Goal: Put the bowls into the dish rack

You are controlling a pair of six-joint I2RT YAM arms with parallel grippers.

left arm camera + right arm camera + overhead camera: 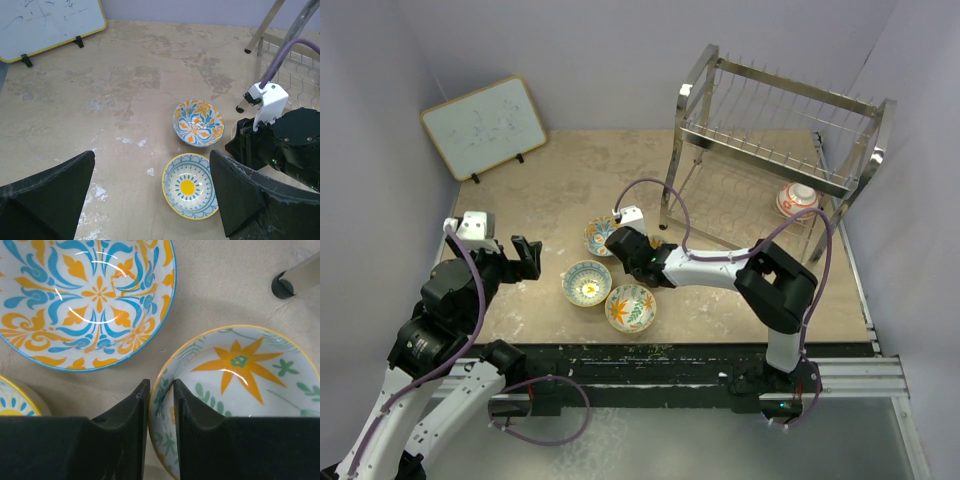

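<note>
My right gripper (161, 387) points down and is closing on the rim of a bowl with an orange star flower and green leaves (240, 385), one finger inside and one outside. In the top view this bowl is hidden under the right gripper (635, 256). A blue-and-orange bowl (600, 235) (198, 122) (90, 295), a yellow-centred bowl (587, 283) (190, 186) and an orange-and-green leaf bowl (631, 307) stand close by on the table. A red-orange bowl (797, 198) lies on the lower tier of the dish rack (780, 130). My left gripper (525, 258) (152, 160) is open and empty, above the table left of the bowls.
A wood-framed whiteboard (485, 125) (45, 22) leans at the back left. A rack foot (282, 285) stands just beyond the star-flower bowl. The right arm's purple cable (665, 195) loops in front of the rack. Walls close in on three sides.
</note>
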